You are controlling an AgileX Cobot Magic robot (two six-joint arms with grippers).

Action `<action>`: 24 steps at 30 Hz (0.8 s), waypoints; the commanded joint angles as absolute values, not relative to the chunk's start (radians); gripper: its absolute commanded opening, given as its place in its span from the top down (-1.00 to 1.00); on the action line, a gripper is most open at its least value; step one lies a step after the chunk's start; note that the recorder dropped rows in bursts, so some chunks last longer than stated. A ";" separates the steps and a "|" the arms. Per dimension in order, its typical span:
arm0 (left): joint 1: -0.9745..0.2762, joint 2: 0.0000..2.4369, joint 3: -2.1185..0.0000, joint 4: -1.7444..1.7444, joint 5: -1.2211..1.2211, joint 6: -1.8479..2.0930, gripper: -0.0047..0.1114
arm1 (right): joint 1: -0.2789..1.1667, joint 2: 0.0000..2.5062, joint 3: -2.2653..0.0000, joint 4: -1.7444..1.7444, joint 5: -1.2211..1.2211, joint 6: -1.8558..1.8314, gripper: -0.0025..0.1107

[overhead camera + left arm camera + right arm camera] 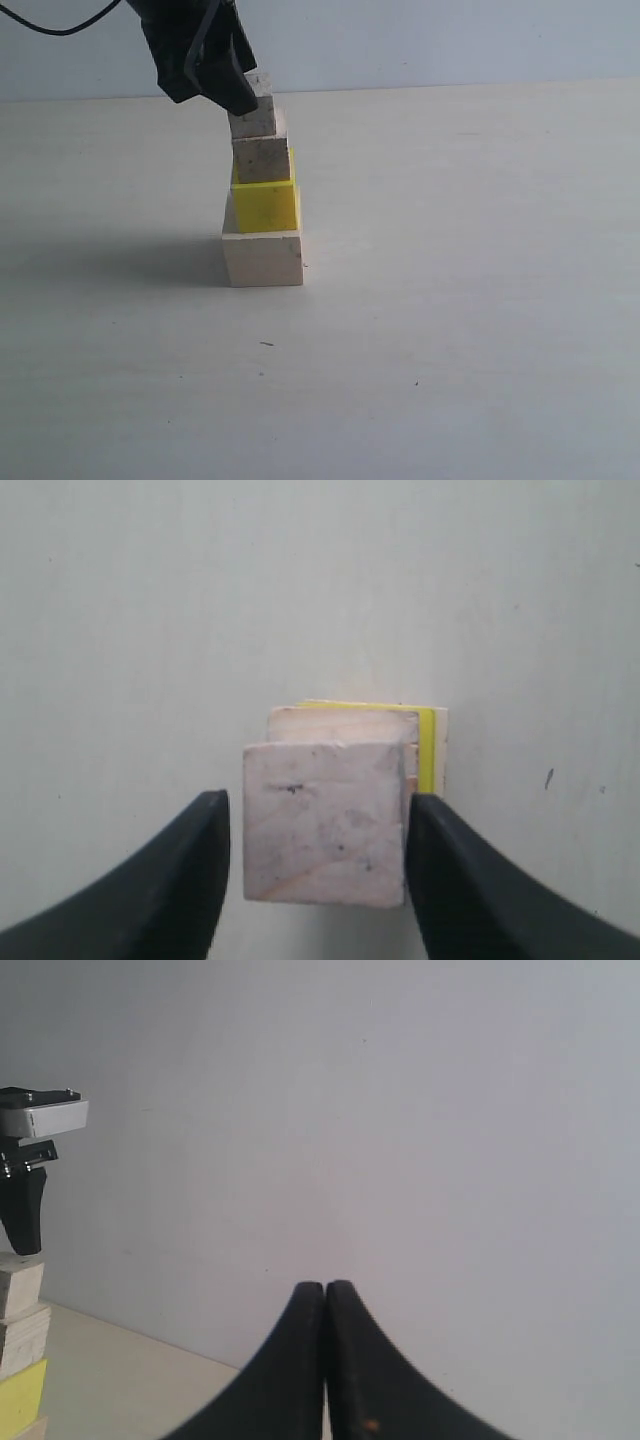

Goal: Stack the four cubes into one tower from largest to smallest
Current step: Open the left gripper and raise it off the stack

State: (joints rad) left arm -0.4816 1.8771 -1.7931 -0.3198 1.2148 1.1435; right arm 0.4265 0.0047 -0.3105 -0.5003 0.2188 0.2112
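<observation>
Four cubes stand as one tower (262, 190) on the pale table (450, 300). The large pale beige cube (263, 260) is at the base, with the yellow cube (266, 207) on it. A small speckled cube (261, 160) sits on the yellow one, and the top small cube (256, 118) crowns the column, set slightly off-square from the one beneath.

The left tool (245, 100) hangs over the summit with its dark fingers (190, 870) on either side of the top small cube. In the left wrist view a sliver of table shows between one finger and the cube, while the other finger lies right against it. The grip looks released rather than clamped.

The right tool (326, 1295) is out of the exterior view. Its own camera shows it clenched on nothing, fingertips pressed together, well away from the tower.
</observation>
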 commanded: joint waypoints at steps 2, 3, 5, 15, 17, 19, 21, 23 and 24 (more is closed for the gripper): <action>-0.477 1.869 -1.802 -0.323 1.215 1.145 0.01 | 0.425 0.000 -0.305 -0.497 0.215 0.212 0.96; -0.477 1.869 -1.802 -0.325 1.215 1.145 0.01 | 0.425 0.000 -0.305 -0.497 0.215 0.212 0.96; -0.477 1.869 -1.802 -0.325 1.215 1.145 0.01 | 0.425 0.000 -0.305 -0.497 0.215 0.212 0.96; -0.477 1.796 -1.802 -0.325 1.221 1.134 0.01 | 0.425 0.000 -0.305 -0.497 0.215 0.212 0.96; -0.477 1.753 -1.802 -0.325 1.221 1.114 0.01 | 0.425 0.000 -0.305 -0.497 0.215 0.212 0.96; -0.477 1.699 -1.802 -0.310 1.221 1.072 0.02 | 0.425 0.000 -0.305 -0.497 0.215 0.212 0.96; -0.477 1.631 -1.802 -0.266 1.221 1.035 0.29 | 0.425 0.000 -0.305 -0.497 0.215 0.212 0.96; -0.477 1.540 -1.802 -0.227 1.221 0.986 0.84 | 0.425 0.000 -0.305 -0.497 0.215 0.212 0.96; -0.477 1.510 -1.802 -0.227 1.221 0.966 0.92 | 0.425 0.000 -0.305 -0.497 0.215 0.212 0.96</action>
State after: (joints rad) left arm -0.4816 1.5752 -1.7931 -0.2386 1.2203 1.0142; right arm 0.4265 0.0047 -0.3105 -0.5003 0.2188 0.2112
